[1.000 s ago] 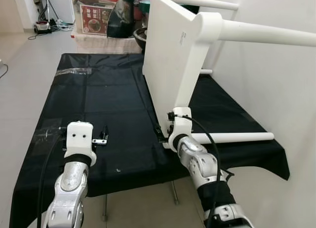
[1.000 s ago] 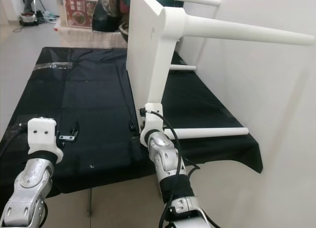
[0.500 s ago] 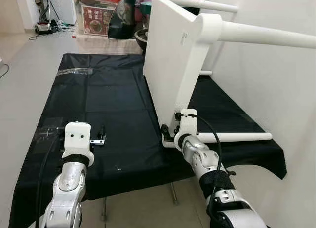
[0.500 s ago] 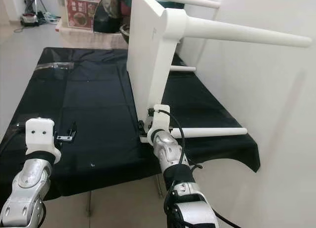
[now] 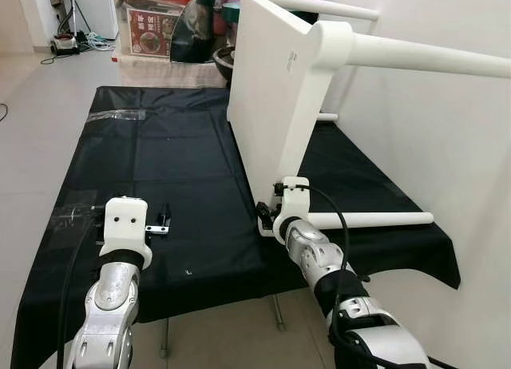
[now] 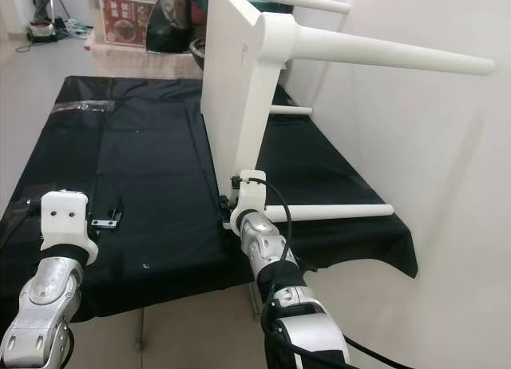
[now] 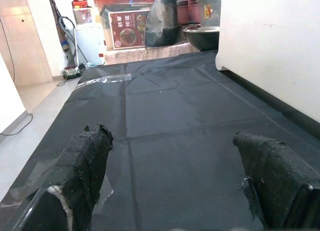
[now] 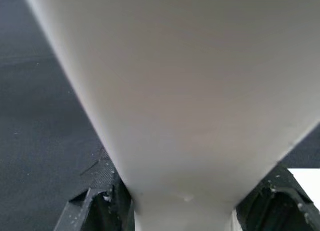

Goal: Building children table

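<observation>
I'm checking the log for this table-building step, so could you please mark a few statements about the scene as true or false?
1. The white children's table stands on its edge on the black-covered work table. True.
2. The right gripper is at the tabletop's lower corner, a finger on each side. True.
3. The left gripper is shut on a table leg. False: it is open, over the black cloth.
4. All the legs lie loose on the cloth. False: the legs are attached, sticking out sideways.
</observation>
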Motion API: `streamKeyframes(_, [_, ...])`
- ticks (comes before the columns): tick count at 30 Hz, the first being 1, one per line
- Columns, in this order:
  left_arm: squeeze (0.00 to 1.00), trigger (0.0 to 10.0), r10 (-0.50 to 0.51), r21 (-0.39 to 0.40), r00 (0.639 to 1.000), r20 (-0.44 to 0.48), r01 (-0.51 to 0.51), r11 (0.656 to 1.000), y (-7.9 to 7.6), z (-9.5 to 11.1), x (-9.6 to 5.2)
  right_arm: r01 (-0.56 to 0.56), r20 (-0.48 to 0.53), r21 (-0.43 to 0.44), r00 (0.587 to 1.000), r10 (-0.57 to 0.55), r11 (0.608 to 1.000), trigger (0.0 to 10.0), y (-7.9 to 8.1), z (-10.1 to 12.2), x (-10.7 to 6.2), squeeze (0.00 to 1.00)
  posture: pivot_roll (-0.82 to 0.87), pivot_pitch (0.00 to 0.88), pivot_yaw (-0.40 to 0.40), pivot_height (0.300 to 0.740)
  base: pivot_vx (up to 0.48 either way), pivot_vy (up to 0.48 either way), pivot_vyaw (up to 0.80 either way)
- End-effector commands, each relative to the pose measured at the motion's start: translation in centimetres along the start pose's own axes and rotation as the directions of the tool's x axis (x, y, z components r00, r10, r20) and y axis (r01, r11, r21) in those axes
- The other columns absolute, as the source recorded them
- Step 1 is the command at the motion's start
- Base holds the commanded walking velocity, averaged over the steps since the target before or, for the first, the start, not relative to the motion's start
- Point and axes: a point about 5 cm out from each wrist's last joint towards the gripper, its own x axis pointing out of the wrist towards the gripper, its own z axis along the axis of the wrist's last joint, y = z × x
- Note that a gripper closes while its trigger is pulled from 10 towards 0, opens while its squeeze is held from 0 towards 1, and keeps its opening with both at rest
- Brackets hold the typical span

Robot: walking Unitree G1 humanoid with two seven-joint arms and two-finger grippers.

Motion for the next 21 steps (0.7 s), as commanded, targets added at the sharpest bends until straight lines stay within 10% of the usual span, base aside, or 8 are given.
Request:
streamKeyframes(1, [0.0,10.0,-0.004,0.007,1.0,-0.003,0.004,1.0,0.0,0.0,-0.2,0.005,-0.028,-0.019,1.0,-0.006,1.0,2.0,-0.2,-0.6,0.0,0.0,0.14,0.0,-0.159,0.74,0.0,0.0,0.0])
streamKeyframes(2, [0.0,10.0,-0.004,0.007,1.0,-0.003,0.004,1.0,0.0,0.0,-0.2,0.005,-0.028,-0.019,1.0,-0.006,1.0,2.0,-0.2,-0.6,0.0,0.0,0.14,0.0,-0.159,0.74,0.0,0.0,0.0])
streamKeyframes(3, [0.0,10.0,-0.005,0.007,1.0,-0.004,0.005,1.0,0.0,0.0,-0.2,-0.005,-0.02,-0.037,1.0,0.004,0.999,0.0,-0.2,-0.6,0.1,0.0,0.14,0.0,-0.16,0.74,0.0,0.0,0.0])
streamKeyframes(15, [0.0,10.0,-0.011,0.005,1.0,-0.007,0.011,1.0,-0.1,-0.1,-0.3,-0.1,-0.024,-0.064,0.995,0.099,0.993,0.0,0.7,-0.8,0.1,0.0,0.14,0.0,-0.159,0.74,0.0,0.0,0.0])
streamKeyframes(21, [0.0,10.0,-0.011,0.006,1.0,-0.005,0.011,1.0,0.0,-0.1,-0.3,-0.353,0.019,-0.128,0.933,0.358,0.927,1.0,3.2,-0.6,-0.5,0.0,0.14,0.0,-0.16,0.74,0.0,0.0,0.0])
